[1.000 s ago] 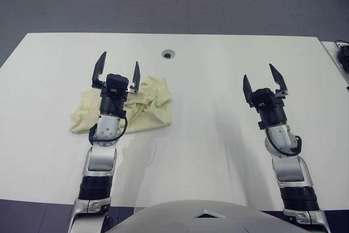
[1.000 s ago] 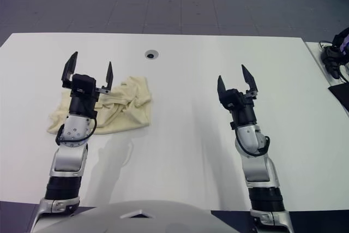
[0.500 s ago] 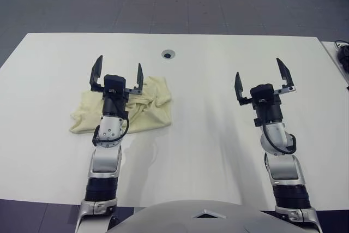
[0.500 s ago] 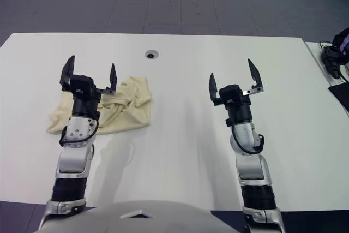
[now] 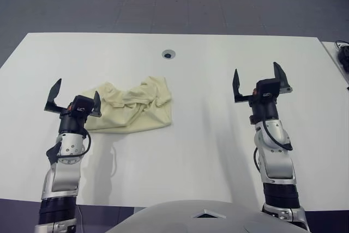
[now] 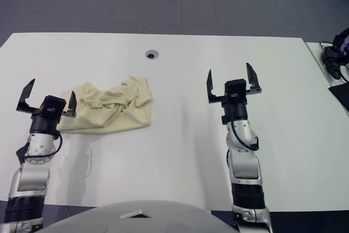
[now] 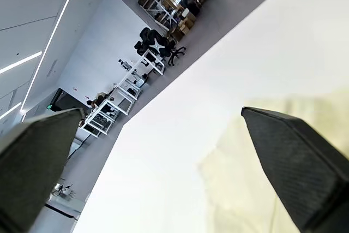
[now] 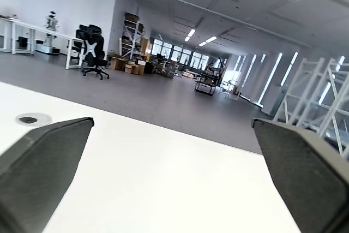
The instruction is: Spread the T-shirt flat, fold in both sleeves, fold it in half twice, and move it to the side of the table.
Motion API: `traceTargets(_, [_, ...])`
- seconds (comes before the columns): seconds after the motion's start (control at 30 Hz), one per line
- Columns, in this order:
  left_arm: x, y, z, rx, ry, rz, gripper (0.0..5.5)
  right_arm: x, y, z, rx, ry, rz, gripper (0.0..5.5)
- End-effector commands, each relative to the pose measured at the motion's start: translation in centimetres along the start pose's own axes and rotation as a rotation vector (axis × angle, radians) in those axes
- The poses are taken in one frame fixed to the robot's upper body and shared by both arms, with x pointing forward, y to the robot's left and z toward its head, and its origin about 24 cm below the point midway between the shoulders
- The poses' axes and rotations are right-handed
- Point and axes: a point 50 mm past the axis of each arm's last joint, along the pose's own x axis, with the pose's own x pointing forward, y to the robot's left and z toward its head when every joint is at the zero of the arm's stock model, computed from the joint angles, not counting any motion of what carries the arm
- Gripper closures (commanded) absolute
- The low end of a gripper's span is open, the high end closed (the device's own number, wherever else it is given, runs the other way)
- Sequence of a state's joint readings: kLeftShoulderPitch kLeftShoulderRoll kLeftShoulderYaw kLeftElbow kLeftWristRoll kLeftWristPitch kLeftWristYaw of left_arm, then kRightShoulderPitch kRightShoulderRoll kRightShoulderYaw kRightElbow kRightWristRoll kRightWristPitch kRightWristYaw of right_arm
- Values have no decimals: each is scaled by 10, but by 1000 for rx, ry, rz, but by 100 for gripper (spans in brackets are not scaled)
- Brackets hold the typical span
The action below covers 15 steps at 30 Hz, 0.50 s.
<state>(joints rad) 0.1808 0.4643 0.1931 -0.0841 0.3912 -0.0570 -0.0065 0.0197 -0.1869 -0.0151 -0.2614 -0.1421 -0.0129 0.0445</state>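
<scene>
Pale yellow T-shirt (image 5: 131,105) lies bunched and wrinkled on the left half of the white table (image 5: 191,145), no sleeve or hem laid out, so I judge the spreading step as barely started and no fold made. Left gripper (image 5: 76,94) hangs just beside the shirt's left end, jaws wide apart, holding nothing; its wrist view looks past one finger onto the cloth. Right gripper (image 5: 256,72) is over bare tabletop on the right half, well apart from the shirt, jaws also spread wide and empty. Next move probably calls for each gripper to come down on an opposite edge of the heap, pinch one layer and pull outward; the right arm has to cross toward the shirt first. Cable hole (image 5: 168,54) sits behind the shirt, near but not touching. Dark gear (image 6: 331,55) lies off the right edge, out of the way. Nothing blocks the shirt; the tangle hides which edge is which.
</scene>
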Motion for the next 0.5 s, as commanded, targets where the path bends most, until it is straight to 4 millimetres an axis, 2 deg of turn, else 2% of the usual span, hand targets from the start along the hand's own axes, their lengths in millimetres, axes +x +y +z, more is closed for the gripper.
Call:
traceTargets(0.03, [-2,-21,-12,73,66,-214,10,7,9,10,-142,-6,196,12])
traceTargets(0.27, [-14,-61,-13,50,115,-490,10,9,25,23,-196,45,570,12])
traceTargets(0.5, [-23,-94,25,1,-26,-709,10,-8,41,9,-264,117,822,12])
